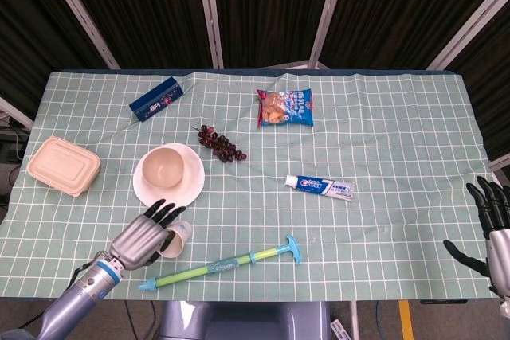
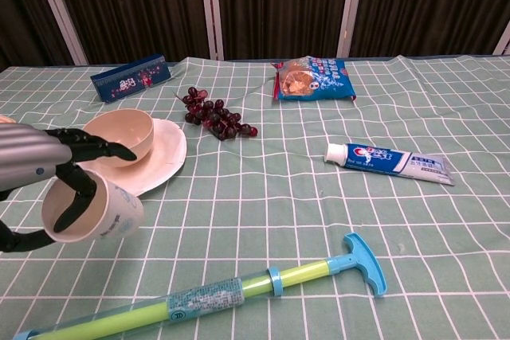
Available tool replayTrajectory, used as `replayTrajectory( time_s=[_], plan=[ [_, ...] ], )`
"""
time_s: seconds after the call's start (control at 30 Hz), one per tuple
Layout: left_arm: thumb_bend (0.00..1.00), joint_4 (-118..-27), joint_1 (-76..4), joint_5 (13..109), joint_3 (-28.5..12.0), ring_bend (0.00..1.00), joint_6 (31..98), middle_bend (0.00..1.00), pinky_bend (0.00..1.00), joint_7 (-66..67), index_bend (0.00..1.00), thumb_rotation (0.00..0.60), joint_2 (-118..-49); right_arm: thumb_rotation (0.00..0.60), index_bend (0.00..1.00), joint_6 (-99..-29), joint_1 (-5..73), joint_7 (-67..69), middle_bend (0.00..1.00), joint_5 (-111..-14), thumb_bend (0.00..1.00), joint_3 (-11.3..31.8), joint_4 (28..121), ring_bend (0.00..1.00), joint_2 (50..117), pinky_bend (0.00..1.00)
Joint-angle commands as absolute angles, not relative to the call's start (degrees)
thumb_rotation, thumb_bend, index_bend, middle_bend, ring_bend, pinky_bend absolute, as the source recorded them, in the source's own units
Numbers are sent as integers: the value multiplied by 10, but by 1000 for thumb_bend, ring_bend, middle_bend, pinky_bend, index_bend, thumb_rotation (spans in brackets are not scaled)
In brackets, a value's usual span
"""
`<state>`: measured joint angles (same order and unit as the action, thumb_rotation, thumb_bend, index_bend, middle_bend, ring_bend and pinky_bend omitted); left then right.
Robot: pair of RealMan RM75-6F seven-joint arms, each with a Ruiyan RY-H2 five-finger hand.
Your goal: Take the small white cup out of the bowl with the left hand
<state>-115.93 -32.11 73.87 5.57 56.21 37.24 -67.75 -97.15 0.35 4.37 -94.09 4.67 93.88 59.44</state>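
Left hand (image 2: pixel 48 181) grips small white paper cup (image 2: pixel 92 211), tilted on its side, mouth toward the camera, clear of the cream bowl (image 1: pixel 166 167) on its white plate (image 1: pixel 143 189), at about 6 o'clock from it. Judgement: right the cup and lower it onto bare green checked cloth (image 1: pixel 382 133) before loosening fingers. Head view alone shows right hand (image 1: pixel 492 224), fingers spread, holding nothing; chest view shows the cup's tilt.

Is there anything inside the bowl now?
No. The bowl looks empty on its plate. The left hand holds the small white cup away from it.
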Motion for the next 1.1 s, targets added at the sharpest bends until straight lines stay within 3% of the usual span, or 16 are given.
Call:
replayTrajectory(
  time_s=[0.03,0.17,0.47,0.77,1.1],
  plan=[
    [607,-1170,-341,687,62,0,530,0,0,407,626,600,-676,600,19,-972,3,45,0,-940,41,47,939,0,594,0],
    [606,-1166,-367,603,58,0,523,0,0,460,626,600,-690,600,19,-971,4,49,0,-938,41,48,938,0,593,0],
    [605,-1155,-385,550,65,0,541,0,0,499,575,600,-722,600,19,-973,3,49,0,-940,42,48,939,0,593,0],
    [471,-1159,-380,571,73,0,575,0,0,488,305,600,-723,600,19,-974,3,49,0,-943,42,48,936,0,595,0],
    [423,-1174,-352,656,76,0,623,0,0,432,221,600,-692,600,19,-974,3,44,0,-944,41,47,936,0,597,0]
  ],
)
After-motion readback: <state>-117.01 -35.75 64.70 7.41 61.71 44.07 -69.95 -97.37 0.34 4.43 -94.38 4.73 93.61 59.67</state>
